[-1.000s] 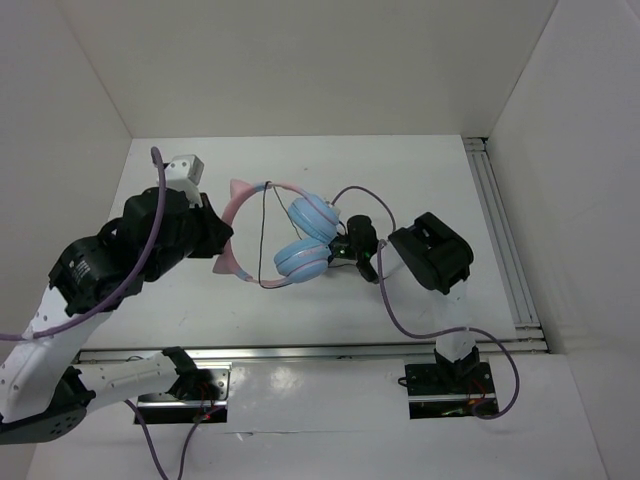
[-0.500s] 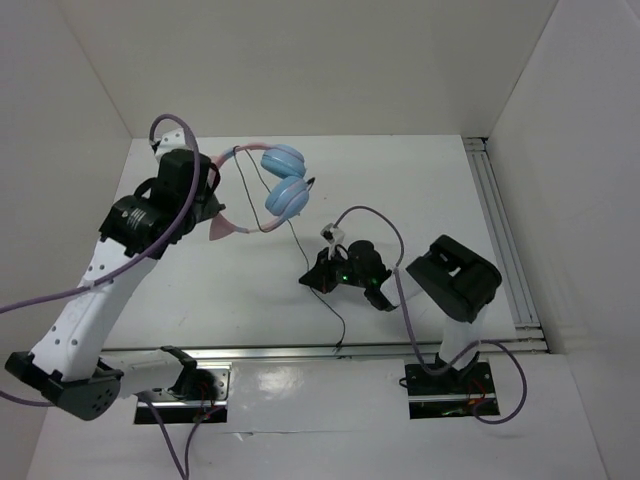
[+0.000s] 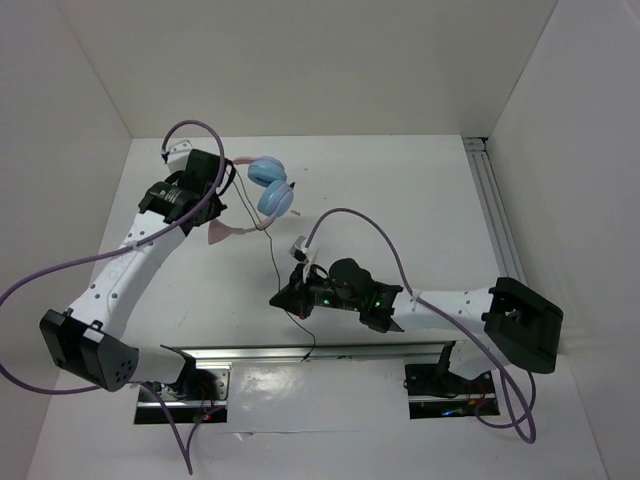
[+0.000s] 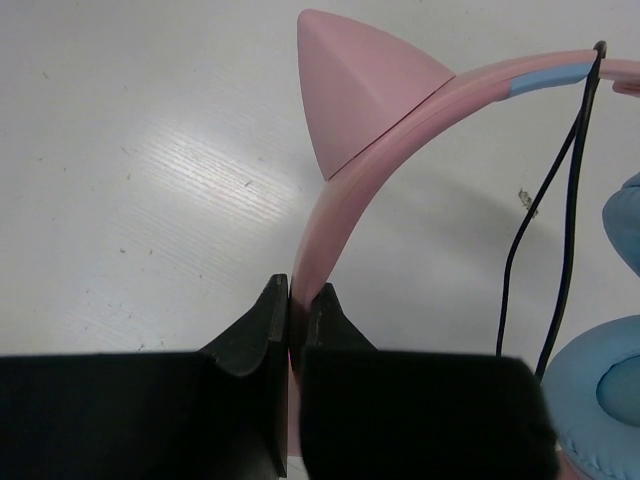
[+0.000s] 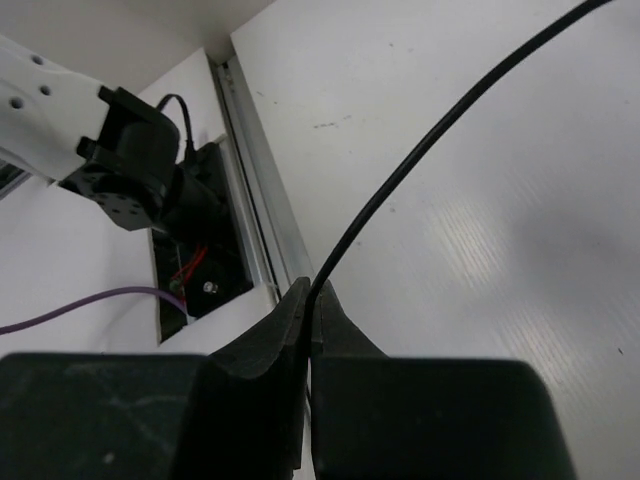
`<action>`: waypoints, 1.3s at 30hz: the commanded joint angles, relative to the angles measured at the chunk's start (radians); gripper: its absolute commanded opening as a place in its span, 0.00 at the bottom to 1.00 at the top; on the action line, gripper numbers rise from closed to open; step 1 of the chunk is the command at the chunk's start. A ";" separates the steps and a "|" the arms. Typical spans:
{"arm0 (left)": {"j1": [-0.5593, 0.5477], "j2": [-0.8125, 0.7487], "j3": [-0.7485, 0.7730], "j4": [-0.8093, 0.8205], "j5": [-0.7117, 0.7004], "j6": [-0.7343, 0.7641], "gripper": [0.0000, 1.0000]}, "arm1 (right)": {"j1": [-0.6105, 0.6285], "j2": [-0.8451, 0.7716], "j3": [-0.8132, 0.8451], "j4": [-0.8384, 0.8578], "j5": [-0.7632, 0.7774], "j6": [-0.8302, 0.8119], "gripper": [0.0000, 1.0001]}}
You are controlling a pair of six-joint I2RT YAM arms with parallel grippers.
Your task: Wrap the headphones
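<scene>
Where the white worktop (image 3: 430, 200) nears its near edge, left of centre, the right gripper (image 5: 310, 288) has its fingers pressed together on the thin black cord (image 5: 470, 102). A short tail of cord trails past it toward that edge. Farther out, the cord runs toward the far-left corner to the headphones with a pink headband and light-blue round ear cups (image 3: 270, 190). The left gripper (image 4: 298, 298) pinches the headband (image 4: 345, 190) just below one pink cat ear (image 4: 360, 95). The ear cups sit close together, right of that gripper.

white table (image 3: 430, 190), white walls (image 3: 300, 60) round it; metal rail (image 3: 250, 352) along near edge, second rail (image 3: 495, 215) at right; dark speck (image 4: 527, 198), perhaps debris.
</scene>
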 commanded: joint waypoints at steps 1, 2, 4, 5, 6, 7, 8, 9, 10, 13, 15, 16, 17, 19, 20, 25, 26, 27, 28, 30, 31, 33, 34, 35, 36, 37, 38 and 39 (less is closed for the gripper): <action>0.030 -0.004 0.016 0.094 -0.011 -0.074 0.00 | 0.040 -0.040 0.088 -0.099 -0.016 -0.040 0.00; 0.030 0.008 0.016 0.094 -0.011 -0.074 0.00 | 0.050 -0.051 0.108 -0.112 -0.036 -0.040 0.00; 0.030 0.020 0.026 0.082 -0.043 -0.074 0.00 | 0.082 -0.072 0.122 -0.132 -0.037 -0.051 0.00; 0.030 0.032 0.026 0.071 -0.054 -0.074 0.00 | 0.092 -0.086 0.133 -0.146 -0.037 -0.051 0.00; 0.030 0.046 0.026 0.060 -0.065 -0.074 0.00 | 0.102 -0.109 0.162 -0.183 -0.037 -0.063 0.00; 0.039 0.046 0.026 0.051 -0.065 -0.083 0.00 | 0.102 -0.118 0.179 -0.201 -0.037 -0.074 0.00; 0.039 0.059 0.026 0.051 -0.074 -0.083 0.00 | 0.115 -0.132 0.194 -0.217 -0.046 -0.074 0.00; 0.039 0.068 0.026 0.051 -0.074 -0.094 0.00 | 0.116 -0.132 0.225 -0.230 -0.046 -0.085 0.00; 0.039 0.068 0.026 0.040 -0.074 -0.094 0.00 | 0.126 -0.132 0.242 -0.267 -0.046 -0.099 0.00; 0.039 0.077 0.026 0.040 -0.063 -0.084 0.00 | 0.126 -0.141 0.300 -0.382 0.032 -0.155 0.00; 0.027 0.077 0.026 0.040 -0.063 -0.057 0.00 | 0.126 -0.141 0.328 -0.434 0.117 -0.186 0.00; 0.015 0.077 0.026 0.040 -0.063 -0.035 0.00 | 0.126 -0.141 0.337 -0.488 0.135 -0.219 0.00; 0.006 0.077 0.036 0.040 -0.072 -0.034 0.00 | 0.098 -0.141 0.346 -0.513 0.173 -0.229 0.00; 0.006 0.077 0.049 0.019 -0.072 -0.024 0.00 | 0.067 -0.118 0.369 -0.580 0.184 -0.256 0.00; 0.006 0.077 0.050 0.007 -0.072 -0.010 0.00 | 0.039 -0.118 0.381 -0.597 0.198 -0.257 0.00; 0.016 0.101 0.050 0.007 0.030 0.120 0.00 | -0.019 -0.141 0.421 -0.668 0.233 -0.339 0.00; 0.027 0.111 0.050 0.007 0.050 0.154 0.00 | -0.032 -0.141 0.431 -0.668 0.281 -0.384 0.00; 0.038 0.111 0.028 0.007 0.069 0.173 0.00 | -0.044 -0.141 0.440 -0.686 0.296 -0.398 0.00; 0.038 0.123 0.017 0.007 0.079 0.186 0.00 | -0.062 -0.125 0.478 -0.704 0.296 -0.398 0.00; 0.038 0.123 -0.021 0.007 0.057 0.176 0.00 | -0.114 -0.105 0.524 -0.761 0.214 -0.410 0.00; 0.038 0.123 -0.021 0.007 0.046 0.165 0.00 | -0.114 -0.092 0.555 -0.772 0.186 -0.410 0.00; 0.070 0.132 -0.021 0.007 0.075 0.154 0.00 | -0.124 -0.092 0.567 -0.772 0.163 -0.410 0.00; 0.079 0.132 -0.009 0.007 0.092 0.154 0.00 | -0.124 -0.092 0.567 -0.772 0.146 -0.399 0.00; 0.088 0.132 -0.009 0.007 0.115 0.145 0.00 | -0.124 -0.092 0.557 -0.761 0.135 -0.399 0.00; 0.108 0.132 0.005 0.007 0.125 0.145 0.00 | -0.115 -0.092 0.556 -0.748 0.125 -0.386 0.00; 0.108 0.132 0.014 0.007 0.135 0.136 0.00 | -0.114 -0.103 0.531 -0.748 0.102 -0.386 0.00; 0.124 0.132 0.014 0.007 0.147 0.136 0.00 | -0.105 -0.103 0.521 -0.735 0.089 -0.376 0.00; 0.133 0.132 0.023 0.007 0.147 0.125 0.00 | -0.092 -0.114 0.512 -0.723 0.079 -0.376 0.00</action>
